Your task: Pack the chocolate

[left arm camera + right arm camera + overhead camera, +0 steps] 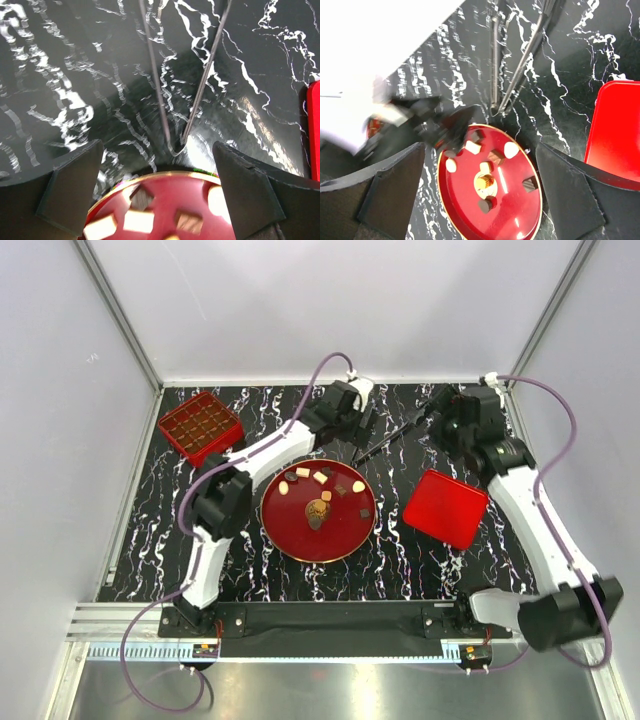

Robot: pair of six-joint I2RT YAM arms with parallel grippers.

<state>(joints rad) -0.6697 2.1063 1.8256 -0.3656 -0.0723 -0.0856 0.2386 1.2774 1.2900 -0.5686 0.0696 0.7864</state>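
Roughly nine chocolates (511,149), one plate (512,212), one tongs (390,438)

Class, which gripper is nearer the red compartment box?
Left. The left gripper hovers right of the box, beyond the plate; the right gripper sits farther right, past the tongs.

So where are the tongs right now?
In the top view the tongs lie slanted on the table, just beyond the red plate's far rim.
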